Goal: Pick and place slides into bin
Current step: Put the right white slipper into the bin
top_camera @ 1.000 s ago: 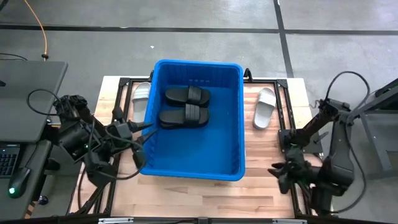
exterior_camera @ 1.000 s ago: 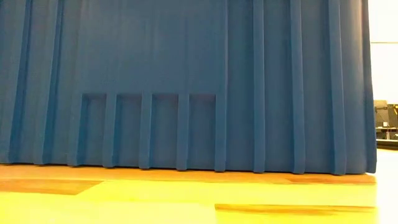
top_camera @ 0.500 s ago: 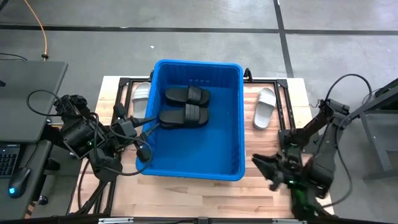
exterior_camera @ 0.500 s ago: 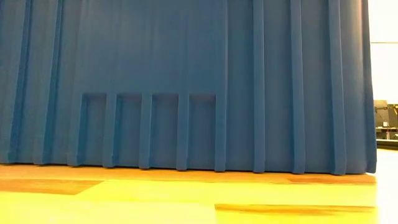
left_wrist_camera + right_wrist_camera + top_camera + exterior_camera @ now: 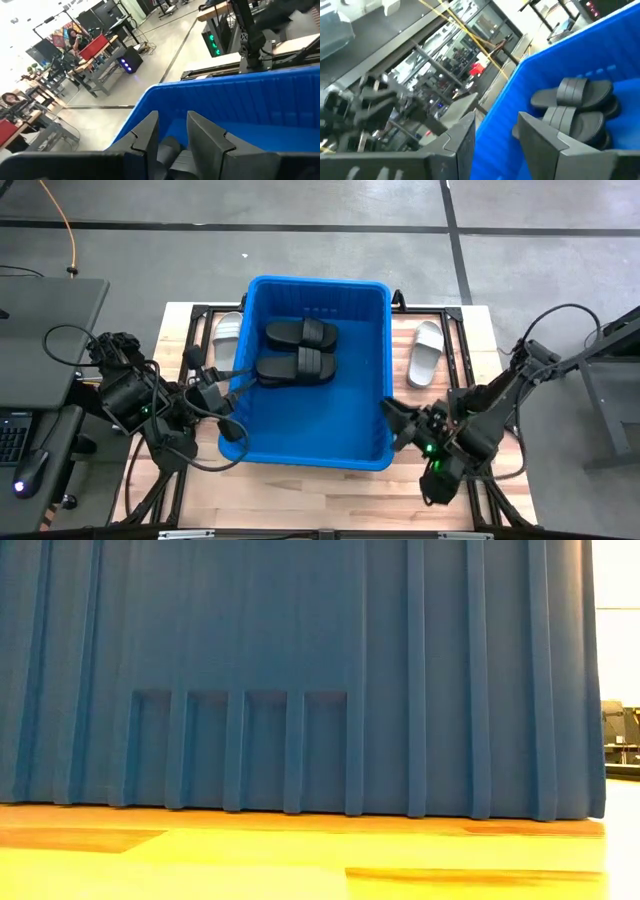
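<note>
The blue bin (image 5: pixel 318 282) stands mid-table, and its near wall (image 5: pixel 300 670) fills the low view. Two black slides (image 5: pixel 301 333) (image 5: pixel 296 367) lie side by side on its floor, toward the far end. One pale slide (image 5: pixel 227 332) lies on the table left of the bin, another (image 5: pixel 427 353) lies to its right. My left gripper (image 5: pixel 240 384) reaches over the bin's left rim toward the nearer black slide, fingers a little apart (image 5: pixel 172 127). My right gripper (image 5: pixel 388 420) stands open at the bin's right rim (image 5: pixel 495 130), pointing into the bin. My left gripper points nearly level from the table's left toward the nearer black slide's end (image 5: pixel 260 374). A dark shape (image 5: pixel 169 149) shows low between the fingers. The fingertips do not touch it.
Black frame rails run along the table's left (image 5: pixel 190 330) and right (image 5: pixel 462 340) sides. A grey desk (image 5: pixel 40 320) stands off the left edge. Bare wood lies in front of the bin (image 5: pixel 320 495).
My right gripper has swung from the table's near right corner toward the bin's right wall and turned to point into the bin. My left gripper has rolled about its own axis in place. The slides and the bin have stayed put.
</note>
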Robot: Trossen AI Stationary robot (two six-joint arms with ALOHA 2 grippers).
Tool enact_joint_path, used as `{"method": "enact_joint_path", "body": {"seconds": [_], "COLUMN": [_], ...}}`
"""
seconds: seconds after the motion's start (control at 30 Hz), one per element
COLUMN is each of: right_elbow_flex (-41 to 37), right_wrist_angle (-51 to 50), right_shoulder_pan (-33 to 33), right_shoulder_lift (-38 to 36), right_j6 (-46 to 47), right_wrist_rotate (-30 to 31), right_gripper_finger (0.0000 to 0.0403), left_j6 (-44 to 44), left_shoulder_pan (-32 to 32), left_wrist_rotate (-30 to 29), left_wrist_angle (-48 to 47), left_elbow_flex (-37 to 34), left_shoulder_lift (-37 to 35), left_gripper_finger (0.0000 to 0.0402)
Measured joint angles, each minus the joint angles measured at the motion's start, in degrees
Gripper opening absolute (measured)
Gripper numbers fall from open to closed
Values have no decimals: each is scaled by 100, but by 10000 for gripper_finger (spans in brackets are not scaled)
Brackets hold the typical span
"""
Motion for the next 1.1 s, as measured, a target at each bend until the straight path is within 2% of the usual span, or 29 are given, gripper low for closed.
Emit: {"method": "enact_joint_path", "body": {"seconds": [0.17, 0.37, 0.47, 0.57, 0.67, 0.77, 0.87, 0.93, 1.0, 1.1], "right_elbow_flex": [0, 0, 0, 4, 4, 4, 6, 9, 7, 4], "right_wrist_angle": [231, 761, 697, 375, -304, -1414, -2980, -3893, -4460, -4681], "right_shoulder_pan": [-382, -612, -734, -1002, -1371, -1900, -2678, -3200, -3650, -4160], "right_shoulder_lift": [-511, -1355, -1925, -2461, -2940, -3374, -3613, -3622, -3544, -3457], "right_j6": [-811, -3131, -4015, -4405, -4343, -3630, -2460, -2008, -1919, -2477], "right_wrist_rotate": [12, -71, -489, -1092, -1532, -2047, -3006, -3870, -4648, -5329], "right_gripper_finger": [138, 138, 138, 138, 138, 138, 138, 138, 138, 138], "left_j6": [90, 772, 1041, 1176, 1178, 1174, 1172, 1172, 1172, 1170], "left_shoulder_pan": [2, 3, 3, 1, 3, 3, 3, 16, 114, 232], "left_wrist_rotate": [-31, -68, -74, -83, -96, -94, -96, -95, -51, 254], "left_wrist_angle": [225, 768, 1036, 1201, 1258, 1301, 1345, 1345, 1343, 1338], "left_elbow_flex": [1, 2, 1, 0, 2, 0, 0, 0, 1, 2], "left_shoulder_lift": [0, -2, -2, -2, -2, -2, -2, -2, -2, -2], "left_gripper_finger": [92, 92, 92, 92, 92, 92, 92, 92, 92, 92]}}
